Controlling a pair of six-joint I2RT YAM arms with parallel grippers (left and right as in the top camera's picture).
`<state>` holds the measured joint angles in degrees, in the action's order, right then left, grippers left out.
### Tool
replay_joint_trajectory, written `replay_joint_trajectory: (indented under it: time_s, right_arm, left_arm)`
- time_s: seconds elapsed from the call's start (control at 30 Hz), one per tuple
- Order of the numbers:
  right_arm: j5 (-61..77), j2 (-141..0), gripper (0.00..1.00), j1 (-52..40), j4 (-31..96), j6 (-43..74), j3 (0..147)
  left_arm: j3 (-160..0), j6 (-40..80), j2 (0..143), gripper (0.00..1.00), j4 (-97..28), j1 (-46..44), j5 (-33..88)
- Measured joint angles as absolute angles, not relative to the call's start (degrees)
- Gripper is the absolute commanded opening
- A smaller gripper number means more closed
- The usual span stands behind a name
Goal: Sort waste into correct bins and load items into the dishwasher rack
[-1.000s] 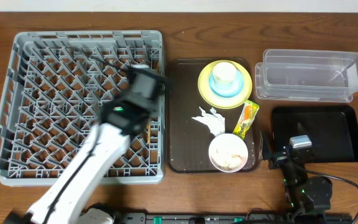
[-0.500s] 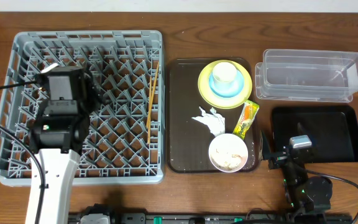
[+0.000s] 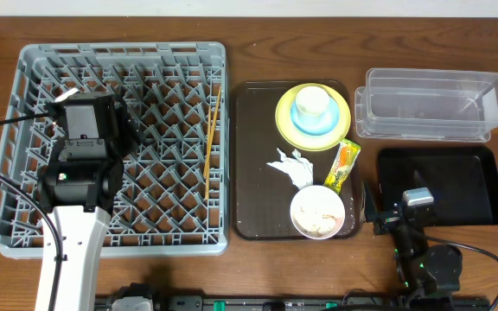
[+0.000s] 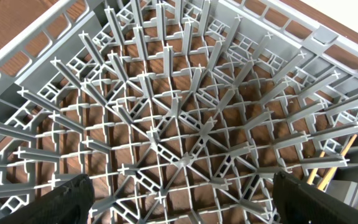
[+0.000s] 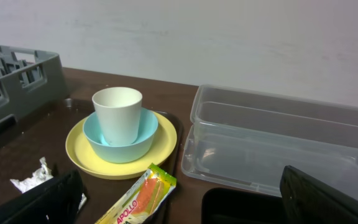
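Swung leftward, the left gripper (image 4: 179,200) gapes empty above the grey pegged plastic rack (image 3: 102,49); the right gripper (image 5: 182,199) gapes too. Next, lift the small white cup (image 5: 117,112) vertically.

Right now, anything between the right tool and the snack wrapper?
Nothing visible. The right tool is open, and the snack wrapper lies flat just ahead of it on the brown tray. The yellow plate sits beyond the wrapper and the tissue off to the side, neither in the line.
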<state>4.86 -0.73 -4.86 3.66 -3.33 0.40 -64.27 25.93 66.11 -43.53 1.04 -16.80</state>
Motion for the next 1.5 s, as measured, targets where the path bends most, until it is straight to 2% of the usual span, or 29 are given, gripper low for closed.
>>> replay_joint_trajectory:
  time_s: [1.5]
  right_arm:
    - [4.9,-0.7,0.99,-4.9,3.7,-3.3,0.4]
  left_arm:
    - [-64.3,25.9,66.1,0.95,-43.5,1.0,-16.8]
